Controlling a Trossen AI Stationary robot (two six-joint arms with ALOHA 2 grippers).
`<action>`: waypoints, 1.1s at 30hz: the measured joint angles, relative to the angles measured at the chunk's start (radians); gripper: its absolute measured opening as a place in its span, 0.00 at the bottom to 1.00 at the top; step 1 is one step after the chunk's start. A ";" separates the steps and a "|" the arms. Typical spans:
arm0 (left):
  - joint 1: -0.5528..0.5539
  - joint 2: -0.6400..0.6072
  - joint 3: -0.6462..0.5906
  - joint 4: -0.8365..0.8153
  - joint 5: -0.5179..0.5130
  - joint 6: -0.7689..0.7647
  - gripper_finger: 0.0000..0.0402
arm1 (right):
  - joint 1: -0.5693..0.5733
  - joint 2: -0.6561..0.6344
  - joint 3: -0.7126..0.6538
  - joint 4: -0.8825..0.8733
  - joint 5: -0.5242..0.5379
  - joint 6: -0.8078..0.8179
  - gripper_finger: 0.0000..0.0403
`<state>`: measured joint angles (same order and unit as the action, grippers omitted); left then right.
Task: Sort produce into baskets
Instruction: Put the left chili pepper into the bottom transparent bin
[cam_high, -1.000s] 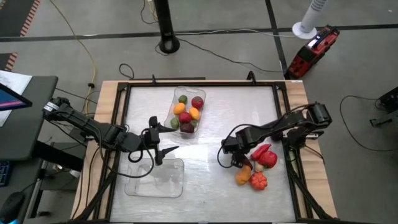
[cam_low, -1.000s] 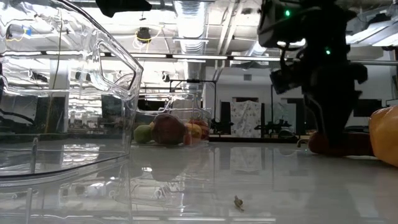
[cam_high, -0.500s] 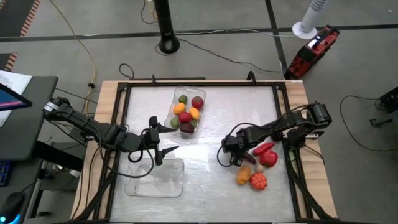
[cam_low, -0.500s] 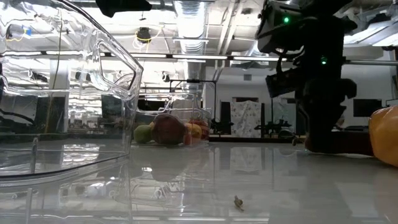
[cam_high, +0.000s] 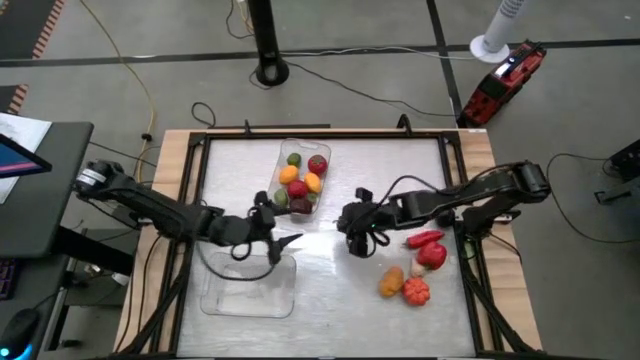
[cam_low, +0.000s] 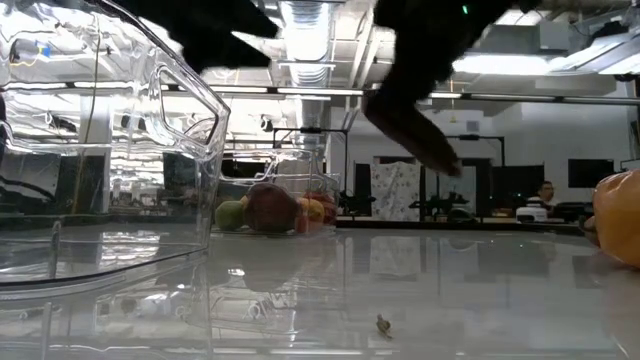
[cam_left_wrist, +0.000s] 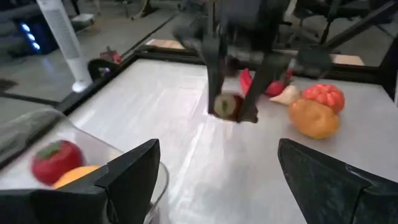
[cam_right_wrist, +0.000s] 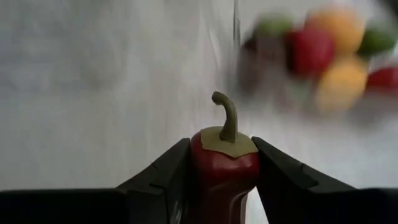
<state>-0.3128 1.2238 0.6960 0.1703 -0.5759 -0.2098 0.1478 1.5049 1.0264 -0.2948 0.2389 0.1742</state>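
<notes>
Mid-table, bare white top around | right gripper (cam_high: 354, 222) clamped on glossy red pepper (cam_right_wrist: 225, 163), curved green stem | left gripper (cam_high: 278, 243) spread over clear empty basket (cam_high: 222, 297) rim

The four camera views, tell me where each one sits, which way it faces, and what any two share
High: overhead, straight down; both arms, left gripper, right gripper.
Low: table height, facing the room; dark arms overhead, near basket.
Left wrist: past its own fingers toward the right gripper holding a pepper.
Right wrist: fingers clamp the pepper, facing the far basket.
Shared: both wrist views show that pepper.
</notes>
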 joint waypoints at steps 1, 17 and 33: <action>0.016 0.026 -0.006 0.046 0.028 -0.004 0.78 | 0.000 -0.012 0.000 0.036 -0.001 -0.031 0.46; 0.137 0.441 0.065 0.485 0.336 -0.004 0.78 | 0.063 -0.043 -0.001 0.398 0.021 -0.210 0.45; 0.127 0.463 0.082 0.610 0.229 0.071 0.49 | 0.061 -0.039 0.000 0.476 0.036 -0.225 0.44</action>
<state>-0.1856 1.6863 0.7780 0.7799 -0.3465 -0.1390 0.2089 1.4654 1.0267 0.1812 0.2754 -0.0509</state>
